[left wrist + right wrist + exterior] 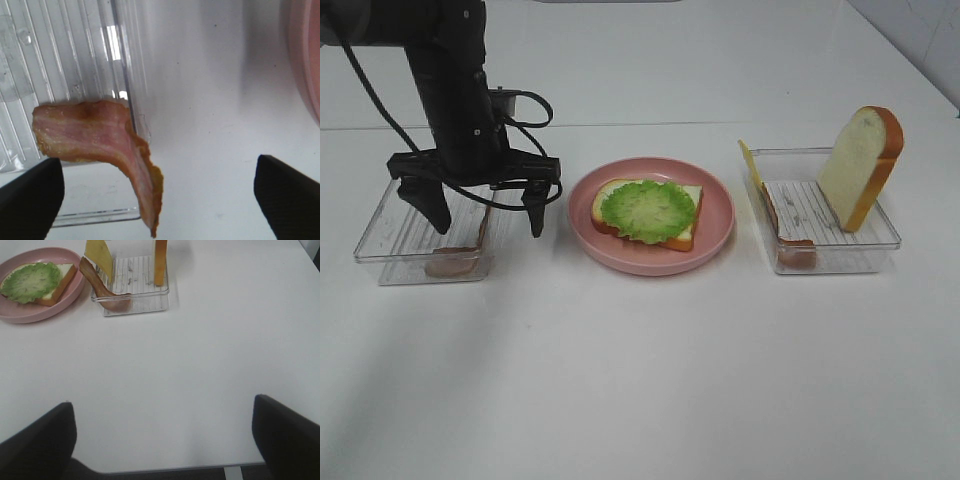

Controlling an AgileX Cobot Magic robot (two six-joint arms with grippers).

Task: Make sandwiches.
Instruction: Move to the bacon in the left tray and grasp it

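Your left claw [488,228] hangs wide open above the left tray's [380,240] right edge.
A bacon strip [95,132] drapes over that tray's wall; bread [688,200] topped with lettuce [645,208] sits on the pink plate [718,215], frame centre. Your right claw [162,435] is wide too, empty.

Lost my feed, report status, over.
Left tool open above bacon strip at left tray. Right tool open, empty. Lettuce on bread slice, pink plate. Nothing blocks the bacon.
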